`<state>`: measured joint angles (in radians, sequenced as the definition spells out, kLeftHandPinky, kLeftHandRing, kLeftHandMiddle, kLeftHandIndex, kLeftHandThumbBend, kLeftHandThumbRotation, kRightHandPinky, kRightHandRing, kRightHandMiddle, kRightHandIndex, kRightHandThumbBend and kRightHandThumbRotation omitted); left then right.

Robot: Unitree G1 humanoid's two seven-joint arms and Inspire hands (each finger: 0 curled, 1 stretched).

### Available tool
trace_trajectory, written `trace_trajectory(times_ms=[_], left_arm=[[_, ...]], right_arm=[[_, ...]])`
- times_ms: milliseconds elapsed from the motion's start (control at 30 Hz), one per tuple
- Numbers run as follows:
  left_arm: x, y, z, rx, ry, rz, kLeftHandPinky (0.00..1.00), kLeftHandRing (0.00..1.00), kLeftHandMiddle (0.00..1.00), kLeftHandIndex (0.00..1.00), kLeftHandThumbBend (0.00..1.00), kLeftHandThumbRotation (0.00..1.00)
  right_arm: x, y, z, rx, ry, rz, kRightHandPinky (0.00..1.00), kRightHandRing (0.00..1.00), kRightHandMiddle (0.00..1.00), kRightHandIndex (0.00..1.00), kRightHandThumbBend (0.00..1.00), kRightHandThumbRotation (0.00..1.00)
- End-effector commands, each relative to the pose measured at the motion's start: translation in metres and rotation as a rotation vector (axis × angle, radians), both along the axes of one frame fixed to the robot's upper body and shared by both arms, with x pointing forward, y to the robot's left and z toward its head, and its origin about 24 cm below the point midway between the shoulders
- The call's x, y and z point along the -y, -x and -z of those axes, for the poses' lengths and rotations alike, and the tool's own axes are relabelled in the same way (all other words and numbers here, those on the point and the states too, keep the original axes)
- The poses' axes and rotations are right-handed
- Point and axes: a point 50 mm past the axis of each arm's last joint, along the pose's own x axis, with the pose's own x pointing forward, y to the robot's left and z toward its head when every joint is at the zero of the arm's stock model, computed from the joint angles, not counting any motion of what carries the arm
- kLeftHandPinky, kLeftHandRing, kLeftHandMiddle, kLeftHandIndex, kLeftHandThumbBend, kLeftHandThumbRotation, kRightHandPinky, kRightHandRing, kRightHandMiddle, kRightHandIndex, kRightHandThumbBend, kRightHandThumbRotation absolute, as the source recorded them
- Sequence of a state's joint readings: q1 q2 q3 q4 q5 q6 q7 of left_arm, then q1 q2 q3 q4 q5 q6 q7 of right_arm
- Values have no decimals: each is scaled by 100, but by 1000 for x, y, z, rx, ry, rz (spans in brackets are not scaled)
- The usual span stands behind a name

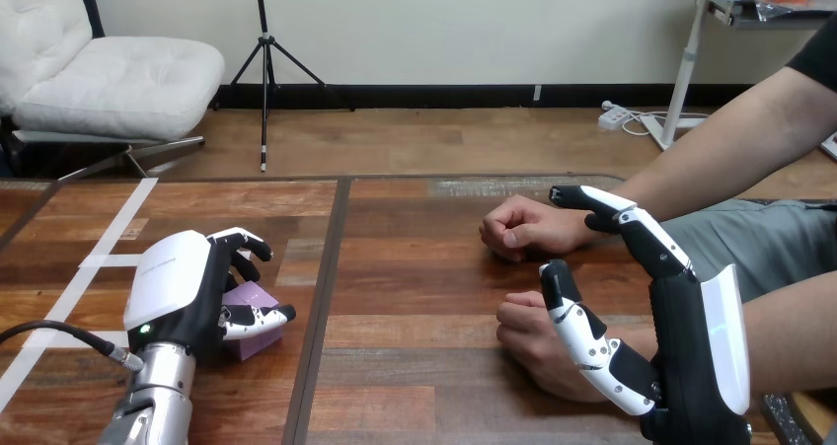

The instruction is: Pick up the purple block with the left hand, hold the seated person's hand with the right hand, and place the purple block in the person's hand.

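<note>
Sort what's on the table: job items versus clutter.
Job: purple block; left hand, fingers curled round it; right hand, open; person's nearer hand; person's farther hand.
Just there: white tape lines on the wooden table.

You have nothing to read here. No lettering, number or sign is legible on the table (424, 267) or purple block (252, 295).

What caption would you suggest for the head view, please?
Left hand curled round the purple block on the table; open right hand beside the person's nearer fist.
</note>
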<state>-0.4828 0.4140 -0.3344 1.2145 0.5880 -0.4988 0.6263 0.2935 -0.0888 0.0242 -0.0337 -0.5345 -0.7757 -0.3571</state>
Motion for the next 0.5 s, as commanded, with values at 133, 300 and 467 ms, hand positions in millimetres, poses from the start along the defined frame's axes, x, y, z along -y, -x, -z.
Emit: trace_trajectory(times_ms=[133,300,467], left_arm=[[3,-11,-15,91,23,10,43,47,54,62,56,0],[4,-9,-16,113,55,14,43,47,54,62,57,0],[5,-8,-17,132,118,17,42,46,54,61,58,0]], right_arm=[[1,-6,-13,62,28,-7,72,78,75,73,40,52],[1,-6,-13,63,31,-8,72,78,75,73,40,52],[1,-7,-13,62,29,-9,72,78,75,73,40,52]])
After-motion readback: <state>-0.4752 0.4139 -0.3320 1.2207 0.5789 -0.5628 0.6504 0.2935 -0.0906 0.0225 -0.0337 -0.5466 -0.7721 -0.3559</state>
